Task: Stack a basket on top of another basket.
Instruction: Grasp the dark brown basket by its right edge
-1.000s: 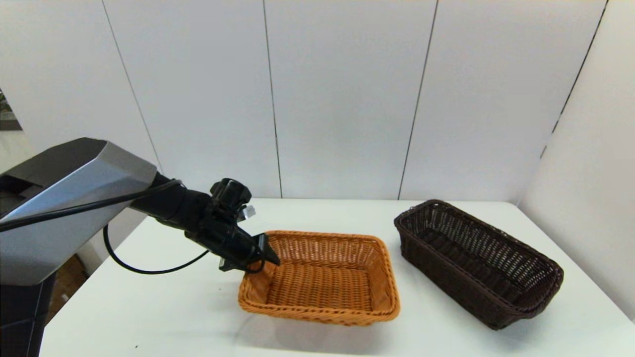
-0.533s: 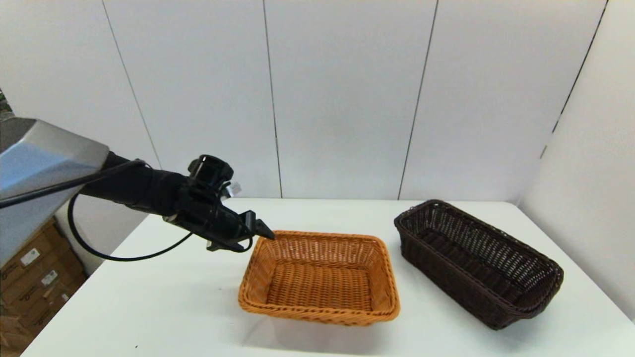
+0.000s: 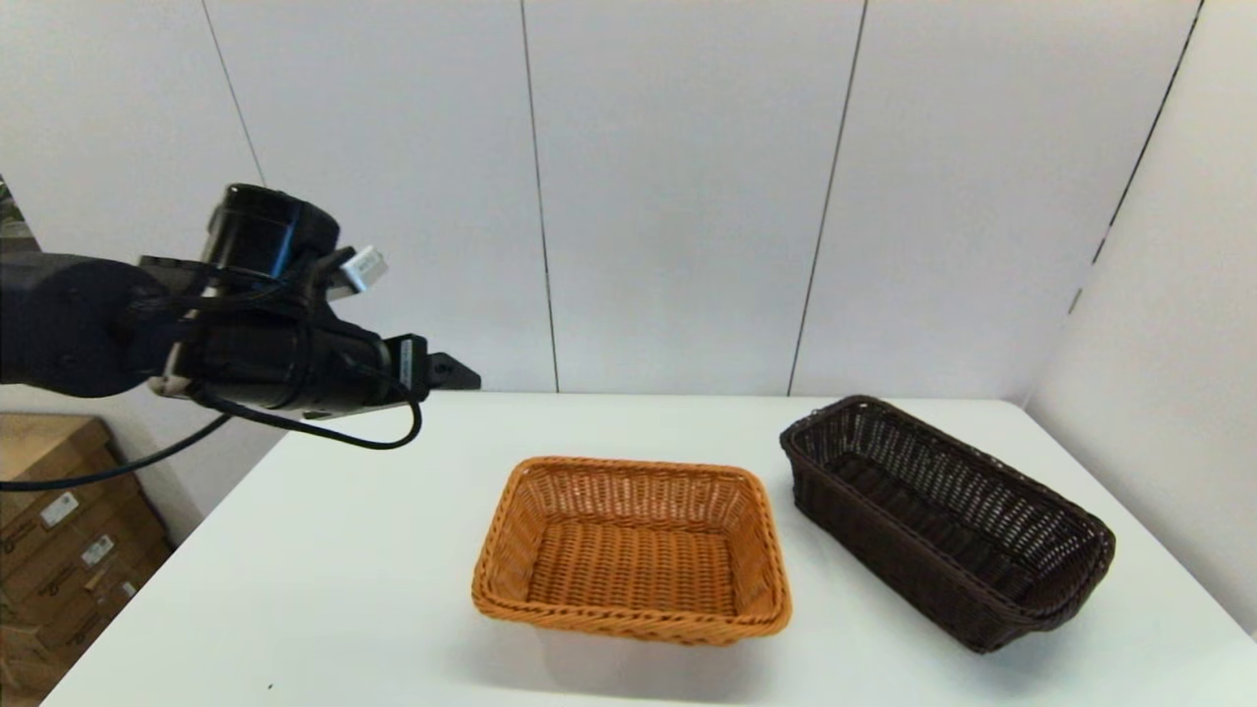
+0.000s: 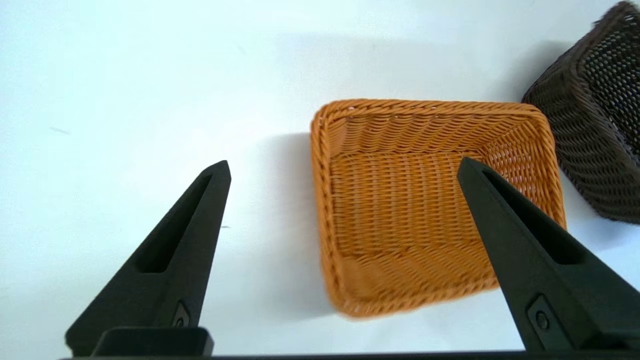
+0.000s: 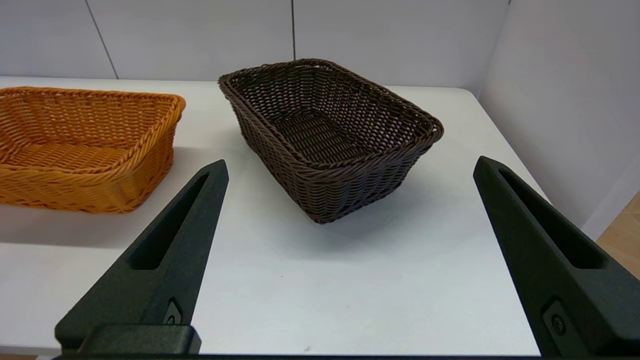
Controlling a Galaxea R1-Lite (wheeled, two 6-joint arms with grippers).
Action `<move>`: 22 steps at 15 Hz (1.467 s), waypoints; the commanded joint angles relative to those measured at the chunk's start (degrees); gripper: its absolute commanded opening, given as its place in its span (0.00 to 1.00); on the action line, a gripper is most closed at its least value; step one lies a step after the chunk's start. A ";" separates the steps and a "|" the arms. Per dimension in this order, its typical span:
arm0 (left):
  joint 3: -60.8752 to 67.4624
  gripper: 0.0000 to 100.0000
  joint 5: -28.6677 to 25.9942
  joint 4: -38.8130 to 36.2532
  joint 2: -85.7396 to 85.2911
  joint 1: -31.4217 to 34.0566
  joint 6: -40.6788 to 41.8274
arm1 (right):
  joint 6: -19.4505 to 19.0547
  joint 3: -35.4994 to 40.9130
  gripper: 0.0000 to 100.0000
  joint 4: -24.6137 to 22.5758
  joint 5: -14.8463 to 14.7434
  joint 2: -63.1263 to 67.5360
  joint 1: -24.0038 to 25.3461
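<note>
Now the left gripper (image 3: 447, 371) has lifted clear of the orange-tan basket (image 3: 633, 550), up and slightly to the left, fingers spread wide and holding nothing. The orange-tan basket sits mid-table where it was, and the dark brown basket (image 3: 948, 516) stays just beside it on the right, not touching. The right gripper (image 5: 350, 170) waits low at the near edge, fingers apart, facing the dark brown basket.

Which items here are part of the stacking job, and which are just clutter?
Job:
- dark brown rectangular wicker basket, on the white table
- orange-tan rectangular wicker basket, apart from it
- left gripper, open, raised
- right gripper, open, facing the dark basket

Lying about:
- cardboard boxes beside the table
</note>
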 commanded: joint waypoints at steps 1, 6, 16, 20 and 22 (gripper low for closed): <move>13.72 1.00 3.34 -0.02 -22.59 1.40 8.64 | -0.02 -0.01 1.00 0.00 0.05 -0.02 0.00; 32.88 1.00 12.04 -0.02 -41.14 5.44 13.83 | -0.02 -0.01 1.00 0.00 0.05 -0.02 0.00; 47.47 1.00 14.59 -5.56 -62.76 11.42 21.74 | -0.02 -0.01 1.00 0.00 0.05 -0.02 0.00; 54.32 1.00 14.68 -10.48 -71.11 11.60 22.35 | -0.02 -0.01 1.00 0.00 0.05 -0.02 0.00; 58.01 1.00 14.85 -11.89 -75.33 12.21 25.17 | -0.02 -0.01 1.00 0.00 0.05 -0.02 0.00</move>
